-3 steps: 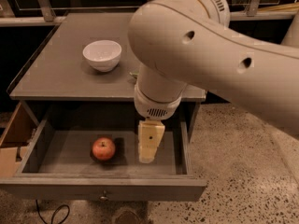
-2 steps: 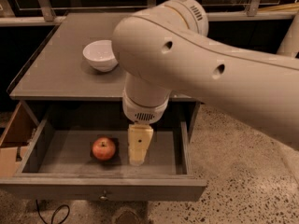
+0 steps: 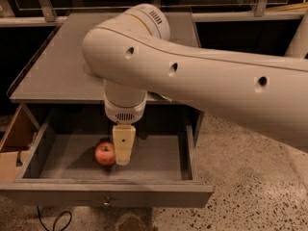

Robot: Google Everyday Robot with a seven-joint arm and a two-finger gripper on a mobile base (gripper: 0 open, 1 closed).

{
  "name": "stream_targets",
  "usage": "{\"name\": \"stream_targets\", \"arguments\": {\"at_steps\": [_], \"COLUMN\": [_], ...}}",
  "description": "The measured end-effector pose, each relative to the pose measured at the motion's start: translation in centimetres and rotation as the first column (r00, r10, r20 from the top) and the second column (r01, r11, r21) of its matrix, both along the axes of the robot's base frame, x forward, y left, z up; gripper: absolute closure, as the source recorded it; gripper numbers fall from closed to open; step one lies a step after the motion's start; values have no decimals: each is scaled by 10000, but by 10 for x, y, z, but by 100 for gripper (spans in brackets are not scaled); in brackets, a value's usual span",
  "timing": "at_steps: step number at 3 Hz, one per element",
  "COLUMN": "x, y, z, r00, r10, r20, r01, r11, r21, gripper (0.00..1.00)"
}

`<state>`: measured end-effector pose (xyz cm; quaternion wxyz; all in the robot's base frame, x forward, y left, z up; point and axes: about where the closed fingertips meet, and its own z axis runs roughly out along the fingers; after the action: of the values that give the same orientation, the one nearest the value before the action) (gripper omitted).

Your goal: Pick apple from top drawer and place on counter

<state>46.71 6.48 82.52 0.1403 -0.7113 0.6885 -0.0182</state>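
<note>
The top drawer is pulled open, with a small metal knob on its front panel. The red-orange apple lies on the drawer floor, left of centre. My gripper hangs straight down inside the drawer, right beside the apple, and covers the apple's right edge. I cannot tell whether it touches the apple. The grey-brown counter lies above the drawer. My large white arm crosses over it and hides its middle and right part.
A cardboard box stands against the drawer's left side. A dark cable lies on the speckled floor below the drawer front. Window frames run along the back wall.
My arm has swung left and the gripper has moved left inside the drawer, from a gap away to right beside the apple. The white bowl on the counter is now hidden behind the arm.
</note>
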Motion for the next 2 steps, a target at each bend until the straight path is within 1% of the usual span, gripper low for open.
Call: {"name": "stream_targets", "arguments": {"at_steps": [1, 2], "x": [-1, 6], "y": [12, 24], "z": [-15, -36], "r00": [9996, 9978], "r10": [-229, -513], "r20": [-150, -413], "r01": [229, 516], "r11": [9997, 9987], "r21": [-2, 53], "gripper": [0, 0]}}
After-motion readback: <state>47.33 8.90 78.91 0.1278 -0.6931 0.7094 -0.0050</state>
